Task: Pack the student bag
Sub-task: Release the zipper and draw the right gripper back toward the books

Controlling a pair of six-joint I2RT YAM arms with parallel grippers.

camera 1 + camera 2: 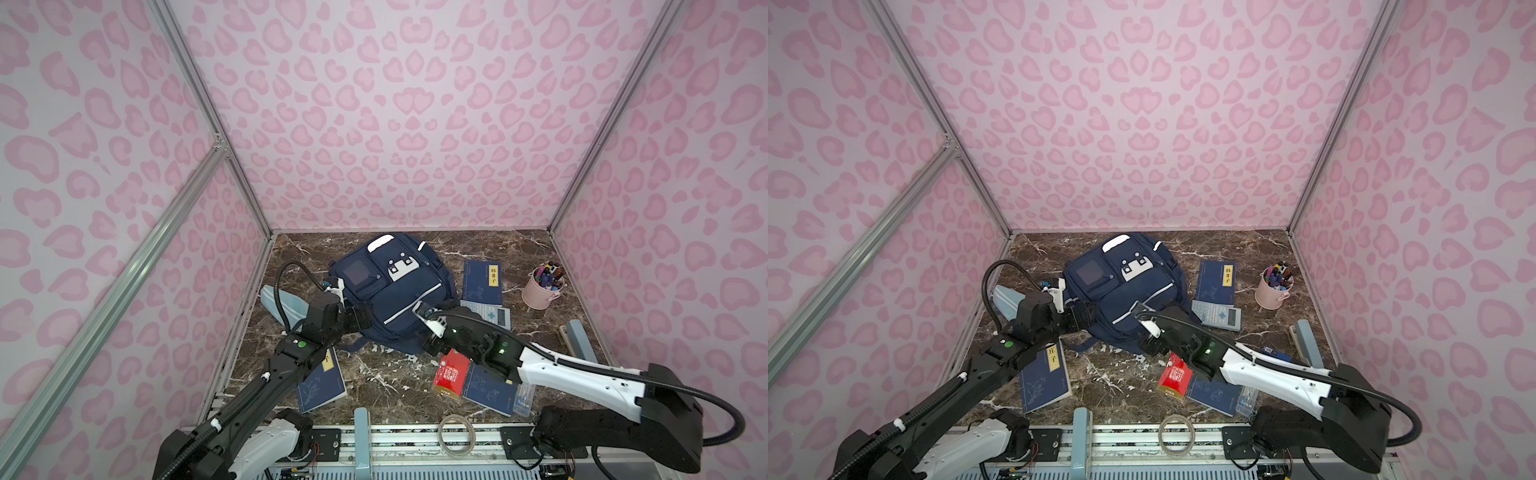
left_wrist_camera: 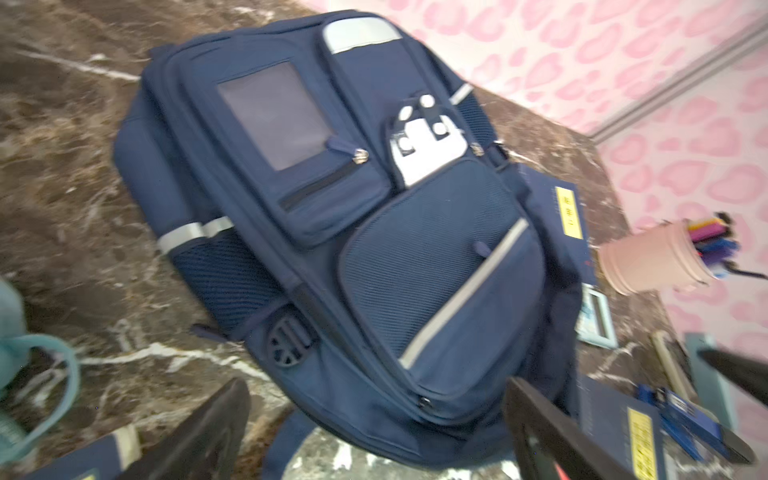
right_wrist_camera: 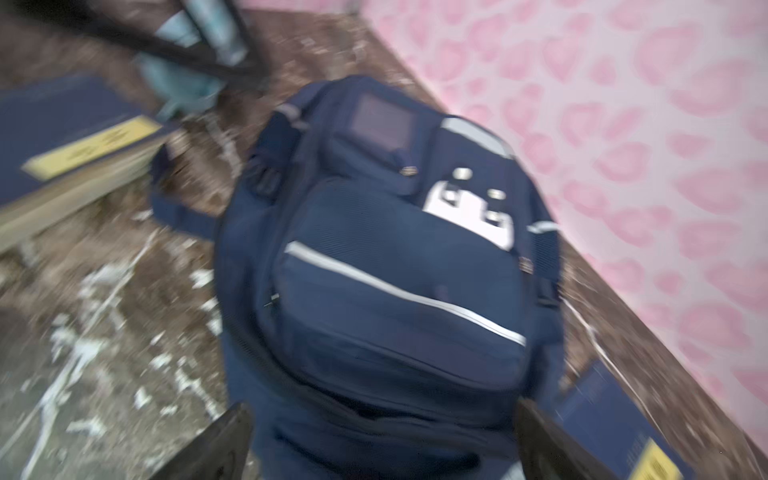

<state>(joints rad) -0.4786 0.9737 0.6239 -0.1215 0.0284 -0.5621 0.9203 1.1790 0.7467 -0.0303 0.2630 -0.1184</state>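
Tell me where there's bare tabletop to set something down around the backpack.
Bare marble lies front-centre on the table, between the near-left blue book and the red packet, and along the back wall either side of the student bag. Crowded: the right side, with calculator, far blue book and pen cup.

Student bag [image 1: 399, 291] 1, blue books [image 1: 482, 282] 3, calculator [image 1: 492, 316] 1, cup [image 1: 538, 294] 1.
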